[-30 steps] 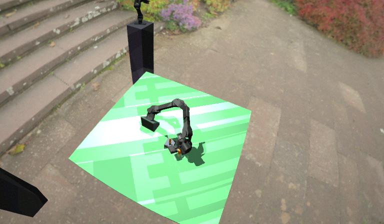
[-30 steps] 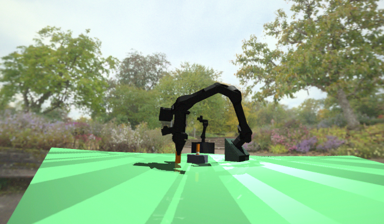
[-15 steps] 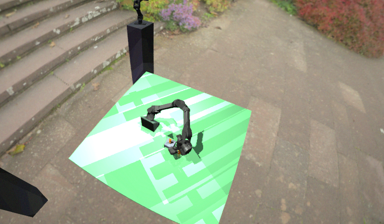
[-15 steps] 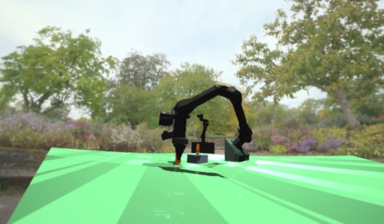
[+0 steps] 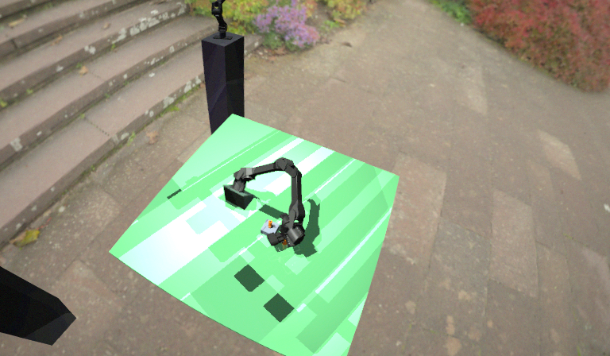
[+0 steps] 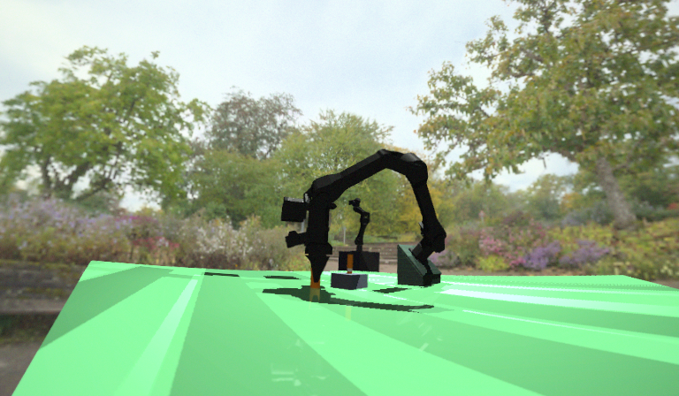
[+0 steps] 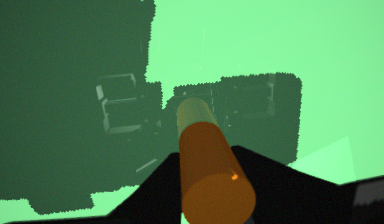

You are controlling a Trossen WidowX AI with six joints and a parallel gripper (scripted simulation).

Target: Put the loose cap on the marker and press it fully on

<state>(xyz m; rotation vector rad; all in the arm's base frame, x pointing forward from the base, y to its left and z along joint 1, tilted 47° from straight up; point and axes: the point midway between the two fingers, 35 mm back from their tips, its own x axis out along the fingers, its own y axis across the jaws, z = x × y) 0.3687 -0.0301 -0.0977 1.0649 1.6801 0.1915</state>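
Observation:
The orange cap [image 5: 283, 243] [image 6: 315, 285] [image 7: 207, 164] stands upright with its lower end at the table. My gripper [image 5: 285, 241] [image 6: 316, 275] [image 7: 205, 157] points down and is shut on the cap, with one dark finger on each side of it. The marker [image 5: 269, 224] [image 6: 349, 262] stands upright in the grey holder block [image 5: 265, 229] [image 6: 348, 281], its orange upper part showing. The block is beside the gripper, toward the arm's base. The marker does not show in the wrist view.
The arm's dark base [image 5: 237, 197] [image 6: 413, 271] stands on the green patterned table [image 5: 215, 289] [image 6: 240, 346], beyond the holder block. A dark pillar [image 5: 223, 78] bearing a second small arm [image 5: 219, 10] stands behind the table. Another dark pillar [image 5: 31, 309] shows at lower left.

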